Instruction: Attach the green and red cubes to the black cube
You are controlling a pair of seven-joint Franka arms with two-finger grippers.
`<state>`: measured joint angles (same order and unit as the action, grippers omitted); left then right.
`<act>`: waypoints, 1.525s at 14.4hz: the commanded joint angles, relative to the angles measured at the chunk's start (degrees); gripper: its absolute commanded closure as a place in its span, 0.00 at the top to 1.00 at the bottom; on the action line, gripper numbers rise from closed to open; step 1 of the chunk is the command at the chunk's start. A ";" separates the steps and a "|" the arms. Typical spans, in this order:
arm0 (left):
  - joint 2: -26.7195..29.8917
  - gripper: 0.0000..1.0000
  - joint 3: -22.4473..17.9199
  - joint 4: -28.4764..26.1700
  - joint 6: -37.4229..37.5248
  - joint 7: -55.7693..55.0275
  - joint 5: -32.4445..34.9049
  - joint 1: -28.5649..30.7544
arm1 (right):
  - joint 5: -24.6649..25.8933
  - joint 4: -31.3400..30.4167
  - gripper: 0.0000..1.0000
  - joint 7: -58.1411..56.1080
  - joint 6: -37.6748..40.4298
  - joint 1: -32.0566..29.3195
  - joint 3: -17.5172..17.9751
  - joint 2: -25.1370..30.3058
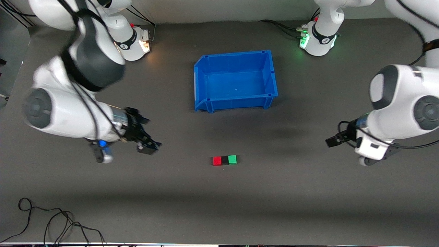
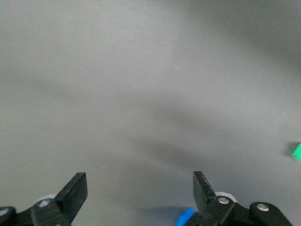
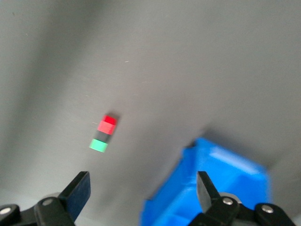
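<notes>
The red cube [image 1: 217, 161], the black cube [image 1: 224, 160] and the green cube [image 1: 232, 159] lie in one touching row on the dark mat, the black one in the middle, nearer to the front camera than the blue bin [image 1: 200, 85]. My right gripper [image 1: 150, 144] is open and empty over the mat toward the right arm's end. Its wrist view shows the red cube [image 3: 107, 123], black cube [image 3: 103, 136] and green cube [image 3: 99, 146] ahead of the open right gripper [image 3: 142, 182]. My left gripper [image 1: 333, 141] is open and empty [image 2: 139, 182] toward the left arm's end; the green cube [image 2: 296, 151] shows at its view's edge.
The blue bin stands mid-table, nothing in it, and also shows in the right wrist view [image 3: 225, 165]. Loose black cables [image 1: 51, 223] lie at the table's front edge toward the right arm's end. Both arm bases stand along the back edge.
</notes>
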<state>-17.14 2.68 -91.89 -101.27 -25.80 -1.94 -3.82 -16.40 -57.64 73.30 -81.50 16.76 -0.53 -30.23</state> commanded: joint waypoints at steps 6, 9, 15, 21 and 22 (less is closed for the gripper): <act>8.78 1.00 0.48 -2.50 2.48 18.19 5.54 2.66 | 7.24 -3.27 1.00 -51.51 18.83 -13.15 -1.83 10.80; 12.12 1.00 0.57 -2.86 6.34 30.09 5.20 7.23 | 14.97 -6.52 0.99 -68.78 17.62 -12.72 -4.04 13.00; 15.65 1.00 0.57 -3.65 6.61 30.02 4.67 7.77 | 15.96 -31.96 0.99 -70.05 -7.91 -12.63 -4.39 26.86; 13.63 1.00 0.57 -1.02 6.87 29.32 4.67 7.68 | 15.96 -35.18 0.99 -70.22 -12.72 -12.72 -4.30 28.39; 13.28 1.00 0.57 -0.23 7.57 29.32 4.67 7.68 | 15.96 -34.39 1.00 -70.22 -12.19 -12.89 -4.39 28.13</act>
<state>-3.21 3.29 -93.81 -94.63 3.56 2.93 4.01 -1.78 -91.22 4.18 -93.21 3.34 -4.33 -3.16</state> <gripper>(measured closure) 0.000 0.004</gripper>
